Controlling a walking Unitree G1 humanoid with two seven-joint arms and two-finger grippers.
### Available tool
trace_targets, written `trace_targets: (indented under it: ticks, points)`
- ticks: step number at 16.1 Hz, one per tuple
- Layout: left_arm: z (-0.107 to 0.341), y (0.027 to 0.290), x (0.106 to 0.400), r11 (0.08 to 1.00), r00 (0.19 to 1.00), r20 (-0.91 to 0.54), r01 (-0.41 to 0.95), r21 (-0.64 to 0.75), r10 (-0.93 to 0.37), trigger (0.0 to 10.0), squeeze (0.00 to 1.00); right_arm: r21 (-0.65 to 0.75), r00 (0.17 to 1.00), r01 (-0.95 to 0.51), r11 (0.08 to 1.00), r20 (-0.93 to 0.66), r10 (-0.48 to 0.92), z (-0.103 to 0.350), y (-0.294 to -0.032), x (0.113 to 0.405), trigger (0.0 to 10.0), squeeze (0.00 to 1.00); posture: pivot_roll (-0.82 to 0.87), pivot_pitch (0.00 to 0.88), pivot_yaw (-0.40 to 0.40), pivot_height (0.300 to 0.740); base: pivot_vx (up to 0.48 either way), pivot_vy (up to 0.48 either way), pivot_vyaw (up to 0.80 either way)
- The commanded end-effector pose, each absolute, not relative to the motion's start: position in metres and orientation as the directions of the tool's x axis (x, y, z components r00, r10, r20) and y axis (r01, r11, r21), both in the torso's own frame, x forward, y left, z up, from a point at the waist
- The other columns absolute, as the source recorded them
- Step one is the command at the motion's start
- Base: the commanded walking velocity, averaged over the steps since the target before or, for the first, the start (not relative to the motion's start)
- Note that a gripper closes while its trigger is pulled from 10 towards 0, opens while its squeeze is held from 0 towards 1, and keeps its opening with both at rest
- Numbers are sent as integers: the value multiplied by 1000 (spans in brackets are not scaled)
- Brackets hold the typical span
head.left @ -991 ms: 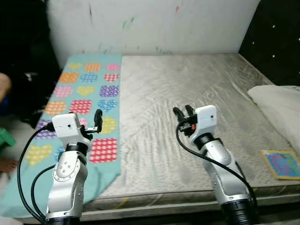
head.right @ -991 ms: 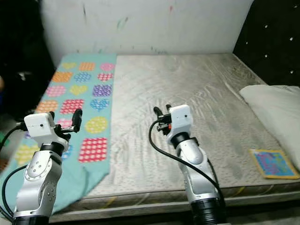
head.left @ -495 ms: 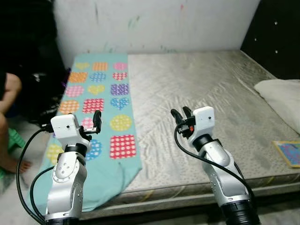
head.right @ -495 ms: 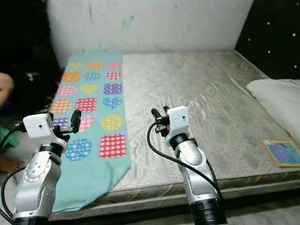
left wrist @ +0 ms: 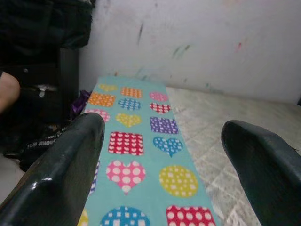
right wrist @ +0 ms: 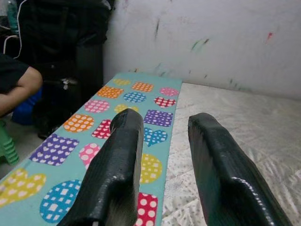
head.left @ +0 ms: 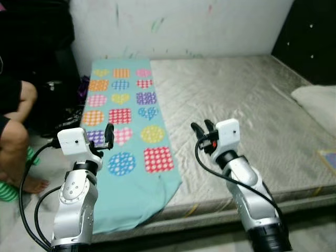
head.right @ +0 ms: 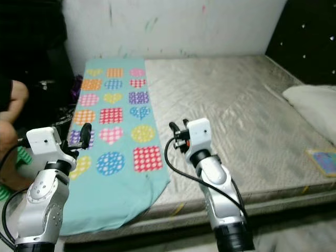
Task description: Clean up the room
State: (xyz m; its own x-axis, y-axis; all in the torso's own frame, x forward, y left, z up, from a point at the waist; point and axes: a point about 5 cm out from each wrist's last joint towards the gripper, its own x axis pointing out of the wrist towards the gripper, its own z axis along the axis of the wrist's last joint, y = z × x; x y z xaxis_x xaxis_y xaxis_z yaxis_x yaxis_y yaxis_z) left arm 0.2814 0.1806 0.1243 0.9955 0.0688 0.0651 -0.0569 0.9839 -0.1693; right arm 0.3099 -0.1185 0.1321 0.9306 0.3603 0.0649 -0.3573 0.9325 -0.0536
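Observation:
A teal blanket [head.left: 131,121] printed with coloured hearts, squares and circles lies along the left side of the grey mattress [head.left: 236,100], its near end drooping over the front edge. My left gripper [head.left: 107,137] is raised in front of that hanging end, open and holding nothing. In the left wrist view the left gripper [left wrist: 162,126] looks along the blanket [left wrist: 131,141]. My right gripper [head.left: 202,127] hovers above the mattress just right of the blanket, open and empty. The right gripper [right wrist: 164,117] also faces the blanket [right wrist: 94,136].
A person [head.left: 13,131] sits at the left beside a green stool [head.left: 8,191] and dark bags [head.left: 52,100]. A white pillow [head.left: 317,100] and a colourful book [head.left: 329,157] lie at the mattress's right edge. A marked white wall [head.left: 184,26] stands behind.
The whole picture has shifted right, so the camera has turned left; the person and floor at the left show more, the pillow and book less. Both arms hold the same pose.

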Motion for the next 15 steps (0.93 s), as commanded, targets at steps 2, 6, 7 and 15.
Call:
trace_targets:
  ticks: [2, 6, 7, 15]
  points:
    - [127, 173, 283, 983, 995, 88, -32, -181, 48, 10000, 0, -62, 938, -340, 939, 54, 343, 131, -126, 311, 10000, 0, -176, 0, 5, 740, 0, 0, 0]
    - [131, 169, 282, 984, 993, 115, 25, -179, -5, 10000, 0, -69, 936, -342, 937, 57, 346, 131, -125, 311, 10000, 0, -177, 0, 7, 740, 75, 0, 0]
    - [131, 169, 282, 984, 993, 115, 27, -179, -6, 10000, 0, -68, 937, -342, 937, 55, 346, 131, -125, 311, 10000, 0, -177, 0, 7, 740, 334, 0, 0]
    - [130, 167, 282, 981, 993, 115, 33, -191, -11, 10000, 0, -72, 937, -343, 937, 49, 346, 129, -125, 311, 10000, 0, -176, 0, 7, 740, 253, 0, 0]
